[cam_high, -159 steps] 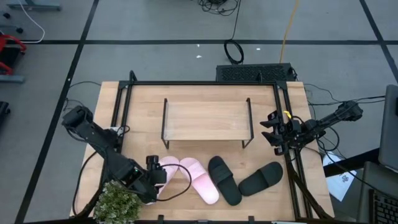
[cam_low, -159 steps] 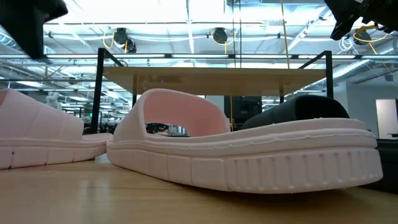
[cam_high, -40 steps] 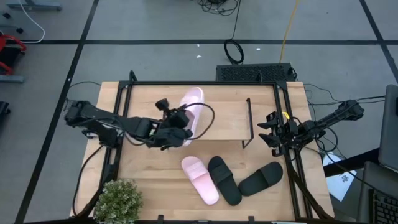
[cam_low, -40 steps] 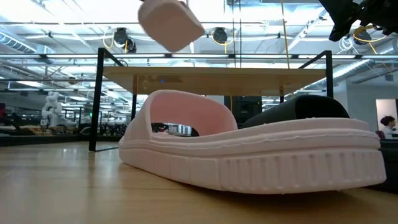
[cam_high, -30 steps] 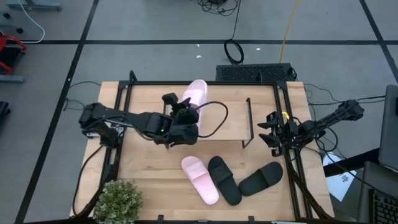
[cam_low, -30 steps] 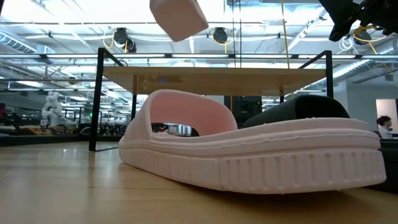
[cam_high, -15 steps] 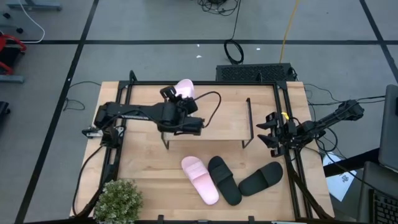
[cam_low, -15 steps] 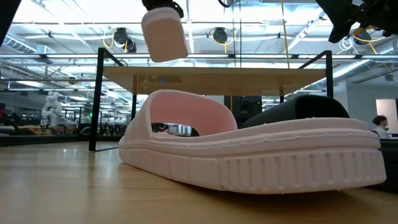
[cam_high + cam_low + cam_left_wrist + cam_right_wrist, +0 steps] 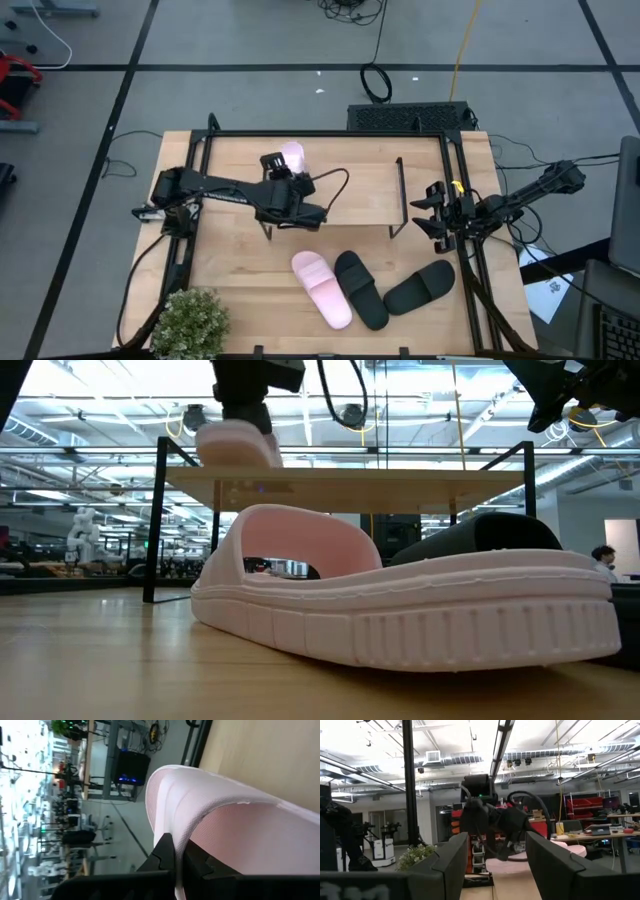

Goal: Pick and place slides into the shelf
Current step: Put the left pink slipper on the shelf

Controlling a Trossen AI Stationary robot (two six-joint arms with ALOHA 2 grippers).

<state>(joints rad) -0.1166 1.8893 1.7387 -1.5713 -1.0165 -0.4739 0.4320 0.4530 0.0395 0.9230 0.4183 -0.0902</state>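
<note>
My left gripper (image 9: 289, 174) is shut on a light pink slide (image 9: 292, 154) over the far left part of the shelf (image 9: 350, 195). In the low view this slide (image 9: 235, 445) sits right at the shelf's board (image 9: 400, 477); whether it touches the board, I cannot tell. On the table near the front lie the other pink slide (image 9: 322, 288) and two black slides (image 9: 360, 288) (image 9: 420, 285), soles down. My right gripper (image 9: 438, 215) waits open at the table's right edge with nothing between its fingers. My left gripper pinches the pink slide's wide strap (image 9: 172, 815) at its edge between its two fingers (image 9: 162, 851). The fingers come from the table's near side, slanting down. The slide hangs tilted beyond the fingertips, its lower end at the shelf board.
A potted plant (image 9: 190, 320) stands at the near left corner. The black frame (image 9: 200, 150) runs round the tabletop. The shelf's thin black legs (image 9: 160, 520) stand at its ends. In the low view the near pink slide (image 9: 400, 610) fills the foreground.
My left gripper has carried the pink slide up from the table and over to the shelf. The slide has come from the tabletop to the board's level and now shows shorter from above.
</note>
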